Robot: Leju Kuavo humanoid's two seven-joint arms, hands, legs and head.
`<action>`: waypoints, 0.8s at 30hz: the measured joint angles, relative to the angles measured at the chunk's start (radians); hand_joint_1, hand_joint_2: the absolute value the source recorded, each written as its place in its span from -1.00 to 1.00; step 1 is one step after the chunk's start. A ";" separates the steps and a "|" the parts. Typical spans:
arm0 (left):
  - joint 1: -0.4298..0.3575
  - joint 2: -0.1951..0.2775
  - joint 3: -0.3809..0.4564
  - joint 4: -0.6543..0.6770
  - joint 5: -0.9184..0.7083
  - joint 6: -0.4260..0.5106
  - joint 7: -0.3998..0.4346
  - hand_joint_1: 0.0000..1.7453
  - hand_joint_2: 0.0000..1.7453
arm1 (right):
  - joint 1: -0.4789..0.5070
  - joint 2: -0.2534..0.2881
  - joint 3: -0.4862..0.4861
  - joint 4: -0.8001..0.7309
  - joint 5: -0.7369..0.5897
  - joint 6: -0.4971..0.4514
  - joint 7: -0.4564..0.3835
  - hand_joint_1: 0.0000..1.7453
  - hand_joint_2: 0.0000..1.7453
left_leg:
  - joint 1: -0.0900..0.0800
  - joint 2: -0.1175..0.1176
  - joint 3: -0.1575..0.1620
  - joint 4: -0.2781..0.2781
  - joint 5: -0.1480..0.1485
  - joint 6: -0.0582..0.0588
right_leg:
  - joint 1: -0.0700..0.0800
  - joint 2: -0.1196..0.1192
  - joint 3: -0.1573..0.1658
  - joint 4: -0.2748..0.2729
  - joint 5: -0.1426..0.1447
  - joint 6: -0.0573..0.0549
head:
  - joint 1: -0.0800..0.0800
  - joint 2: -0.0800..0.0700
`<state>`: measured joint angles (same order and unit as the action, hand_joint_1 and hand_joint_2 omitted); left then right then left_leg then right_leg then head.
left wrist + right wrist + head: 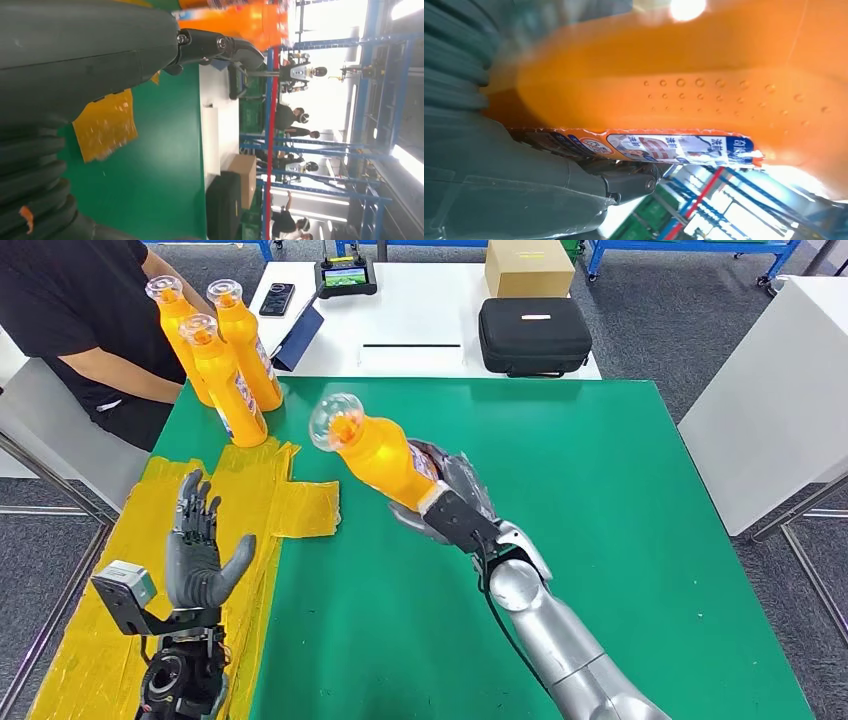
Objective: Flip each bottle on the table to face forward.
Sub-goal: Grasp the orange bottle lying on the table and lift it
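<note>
The right hand (452, 502) grips an orange bottle (382, 455) by its lower body, tilted above the green table (600, 500), likely mid-turn to face forward, while the left hand (200, 555) waits spread and empty beside it.

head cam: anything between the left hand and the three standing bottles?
Only yellow tape on the green table. In the head view, the open left hand hovers over that patch, and the three bottles stand beyond its far edge.

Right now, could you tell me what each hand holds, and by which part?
The right hand grips an orange bottle around its lower body; the left hand holds nothing.
</note>
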<state>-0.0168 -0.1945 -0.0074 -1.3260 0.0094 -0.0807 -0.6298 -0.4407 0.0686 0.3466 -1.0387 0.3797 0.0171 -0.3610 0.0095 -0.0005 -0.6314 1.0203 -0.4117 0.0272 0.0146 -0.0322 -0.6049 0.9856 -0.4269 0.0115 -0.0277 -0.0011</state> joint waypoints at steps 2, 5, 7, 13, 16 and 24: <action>0.008 -0.003 -0.025 -0.015 0.007 0.013 0.001 -1.00 1.00 | -0.010 0.009 0.006 -0.009 -0.004 0.005 0.005 1.00 1.00 | 0.000 0.000 0.000 0.000 0.000 0.000 | 0.000 0.000 0.000 0.000 0.000 0.000 | 0.000 0.000; 0.013 -0.005 -0.048 -0.026 0.012 0.009 0.001 -1.00 1.00 | -0.014 0.016 0.013 -0.016 -0.004 0.004 0.012 1.00 1.00 | 0.000 0.000 0.000 0.000 0.000 0.000 | 0.000 0.000 0.000 0.000 0.000 0.000 | 0.000 0.000; 0.013 -0.007 -0.065 -0.029 0.013 -0.001 0.003 -1.00 1.00 | -0.014 0.024 0.019 -0.018 0.001 -0.001 0.023 1.00 1.00 | 0.000 0.000 0.000 0.000 0.000 0.000 | 0.000 0.000 -0.001 0.000 0.000 0.000 | 0.000 0.000; 0.003 -0.025 -0.109 -0.038 0.028 -0.034 0.043 -1.00 1.00 | -0.016 0.088 0.051 0.000 0.026 -0.045 0.057 1.00 1.00 | 0.000 0.000 -0.001 0.000 0.000 0.000 | 0.001 0.000 -0.001 0.000 0.000 0.000 | 0.000 0.000; -0.014 -0.045 -0.135 -0.040 0.038 -0.046 0.064 -1.00 1.00 | -0.026 0.143 0.066 0.026 0.034 -0.062 0.078 1.00 1.00 | 0.000 0.000 0.000 0.000 0.000 -0.001 | 0.001 0.000 -0.001 0.000 0.000 0.000 | 0.000 0.000; -0.051 -0.084 -0.210 -0.023 0.056 -0.054 0.087 -1.00 1.00 | -0.042 0.254 0.111 0.121 0.081 -0.103 0.126 1.00 1.00 | 0.000 0.000 -0.001 0.000 0.000 -0.001 | 0.001 0.000 -0.001 0.000 0.000 0.000 | 0.000 0.000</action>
<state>-0.0681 -0.2780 -0.2175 -1.3488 0.0651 -0.1349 -0.5425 -0.4827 0.3223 0.4573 -0.9178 0.4611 -0.0855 -0.2352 0.0097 -0.0009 -0.6321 1.0202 -0.4117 0.0262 0.0152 -0.0323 -0.6063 0.9858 -0.4269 0.0112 -0.0278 -0.0011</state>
